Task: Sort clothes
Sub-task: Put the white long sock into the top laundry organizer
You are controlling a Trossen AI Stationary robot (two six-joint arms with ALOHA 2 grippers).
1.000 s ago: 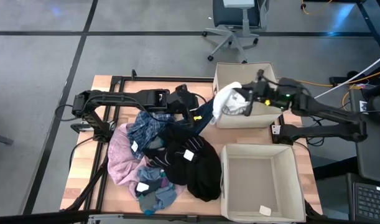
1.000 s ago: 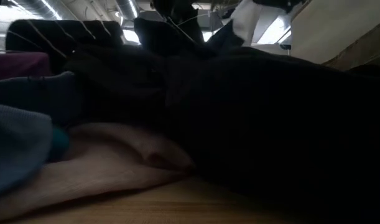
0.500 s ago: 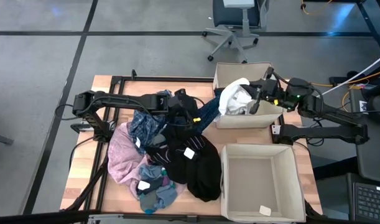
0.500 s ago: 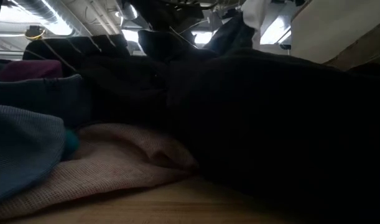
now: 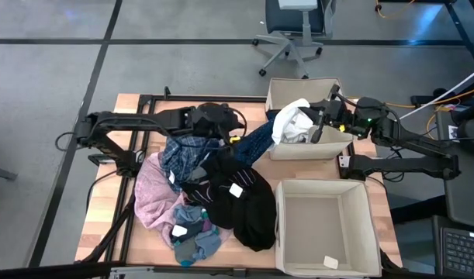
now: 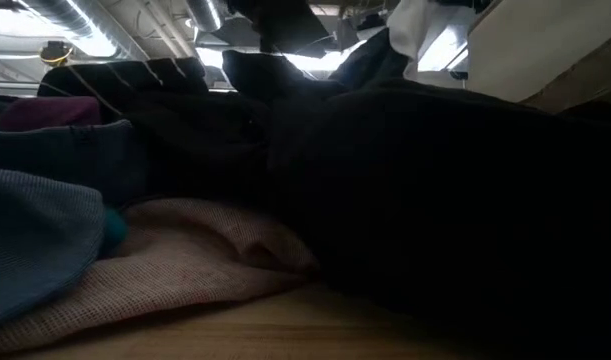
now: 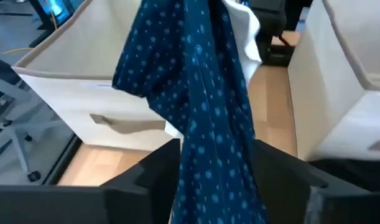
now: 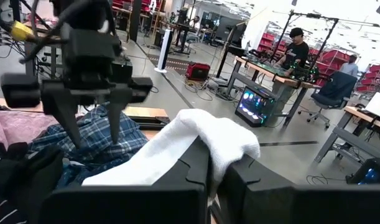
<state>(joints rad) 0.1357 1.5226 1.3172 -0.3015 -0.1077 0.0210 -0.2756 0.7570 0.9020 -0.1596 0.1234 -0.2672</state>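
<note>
- Holding the white cloth (image 5: 292, 122) over the far bin (image 5: 277, 91), the right gripper (image 5: 320, 124) pinches it.
- The left gripper (image 5: 235, 132) stands spread; the dotted cloth (image 7: 205, 106) runs away from it toward that bin.

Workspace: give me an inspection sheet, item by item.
Surface: wooden table, mostly covered.
Job's things: clothes pile left of centre; navy dotted garment stretched toward the far bin; white garment over that bin's edge.
Clutter: near bin holds one small white item.
Hands: left hand open, navy dotted garment between its fingers; right hand shut on the white garment.
Cables: loose cables on the floor at right.
Surroundings: office chair behind the table; people at distant benches.
</note>
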